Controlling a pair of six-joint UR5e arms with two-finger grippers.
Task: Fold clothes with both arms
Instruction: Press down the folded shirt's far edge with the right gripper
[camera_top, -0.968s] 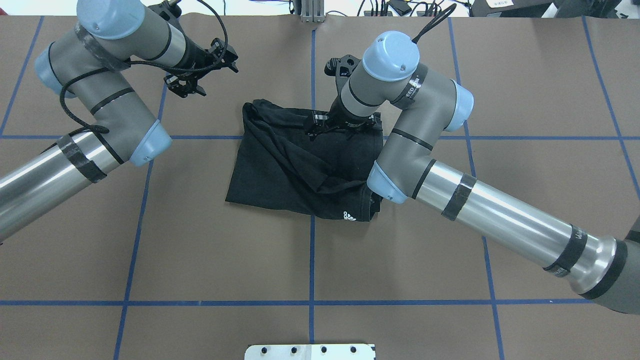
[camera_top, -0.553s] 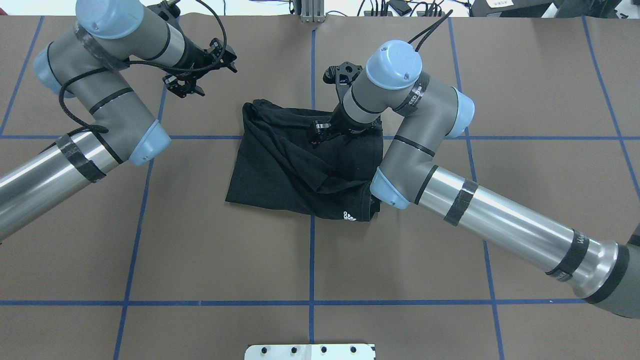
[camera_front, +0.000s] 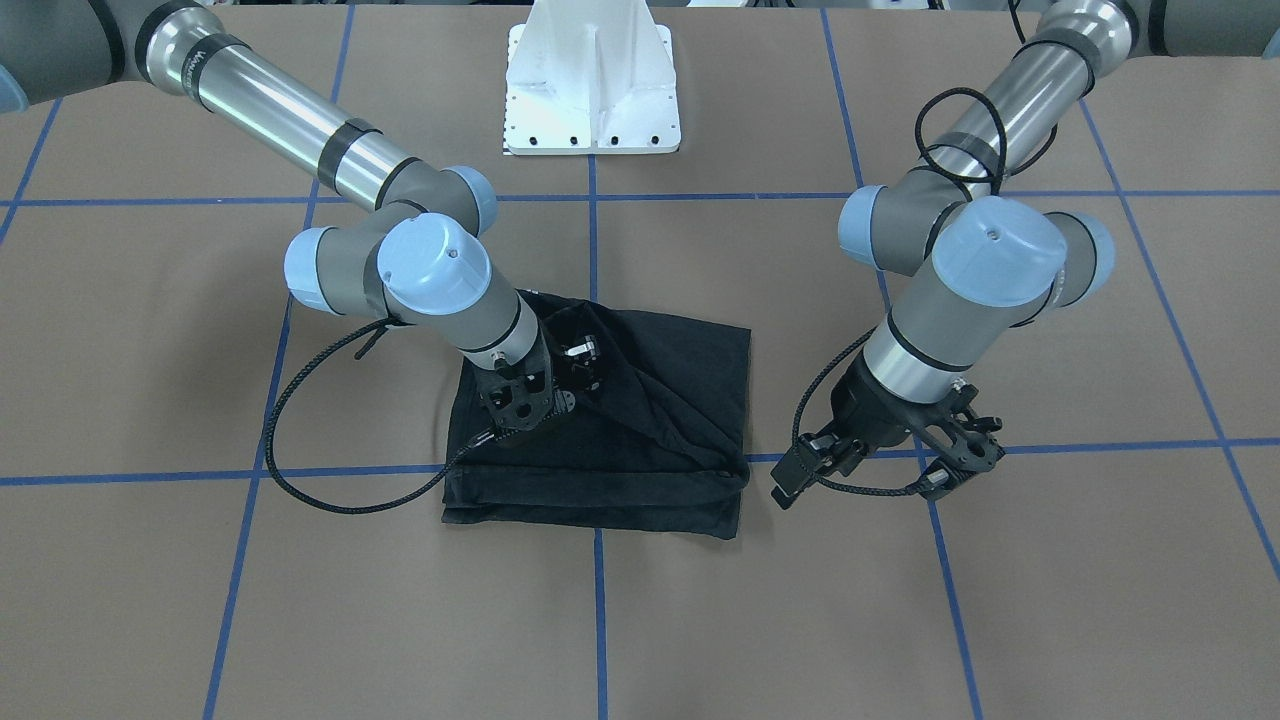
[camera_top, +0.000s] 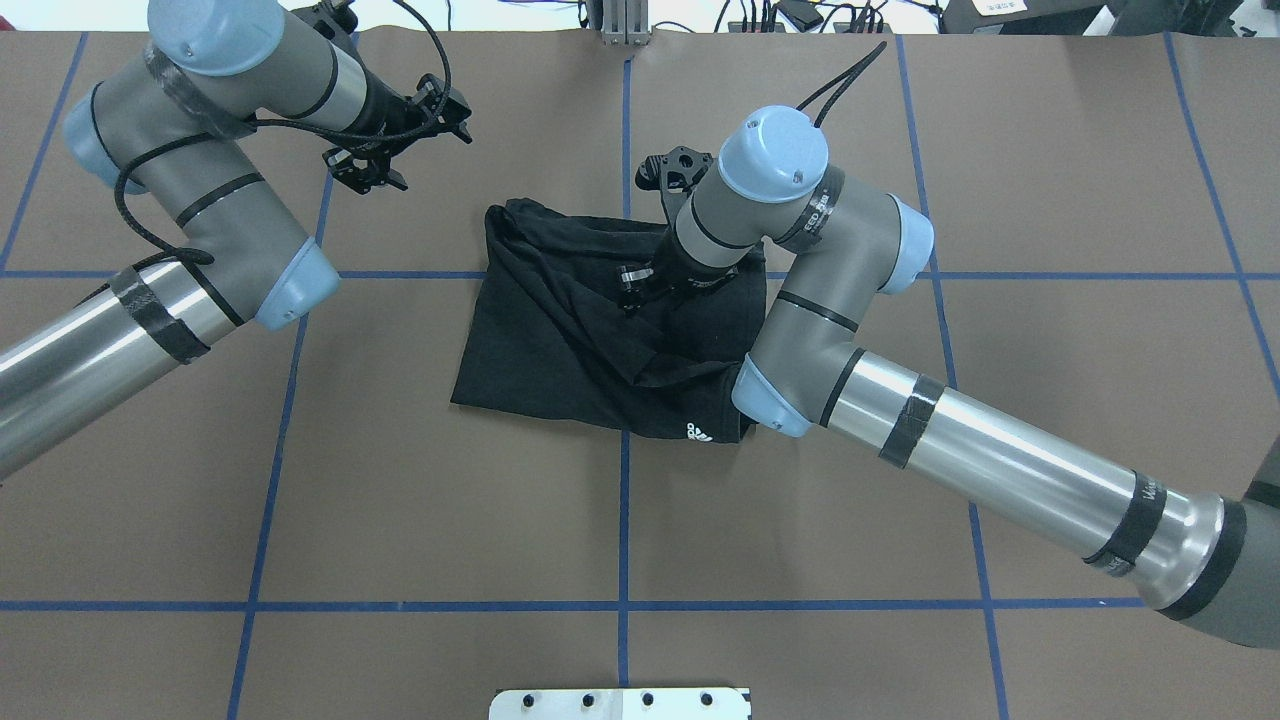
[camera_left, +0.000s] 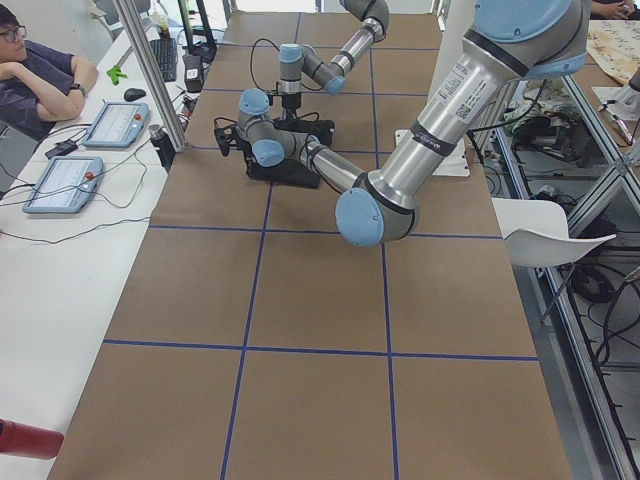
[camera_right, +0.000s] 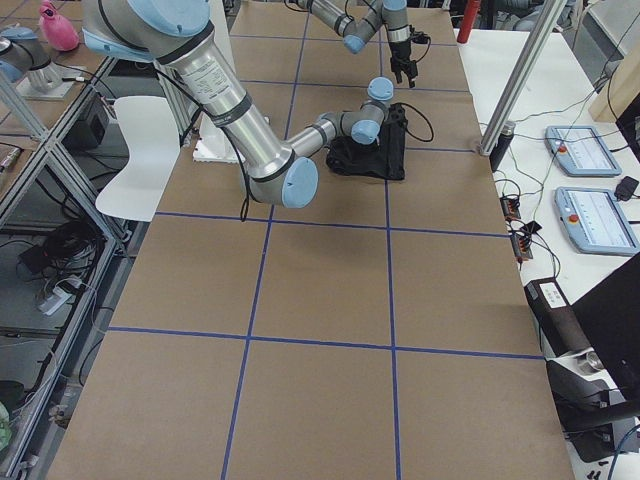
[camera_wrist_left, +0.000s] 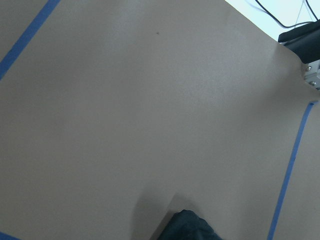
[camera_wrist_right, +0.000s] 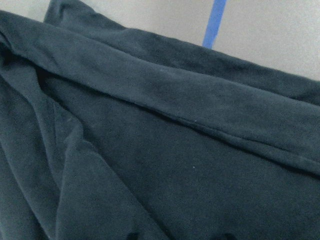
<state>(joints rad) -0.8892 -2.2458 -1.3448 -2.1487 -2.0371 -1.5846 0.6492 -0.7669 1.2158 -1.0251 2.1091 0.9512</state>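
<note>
The black T-shirt (camera_top: 560, 340) lies folded into a rumpled square at the table's middle, its small white collar logo (camera_top: 698, 432) on the near edge. The chest graphic is hidden. My right gripper (camera_top: 638, 280) hangs low over the shirt's far right part, open, holding nothing; in the front view it is over the shirt's (camera_front: 660, 420) upper left (camera_front: 575, 365). Its wrist view is filled with dark folds of the shirt (camera_wrist_right: 175, 150). My left gripper (camera_top: 452, 108) is open and empty over bare table, beyond the shirt's far left corner (camera_wrist_left: 187, 227).
The white base pedestal (camera_front: 592, 90) stands at the robot's side of the table. Blue tape lines (camera_top: 624, 520) divide the brown table cover. Beyond the far edge are a seated operator (camera_left: 40, 75), tablets (camera_left: 65, 183) and cables.
My right wrist has swung and its gripper has shifted a little toward the robot's side over the shirt. My left arm has hardly moved. The shirt has not moved.
</note>
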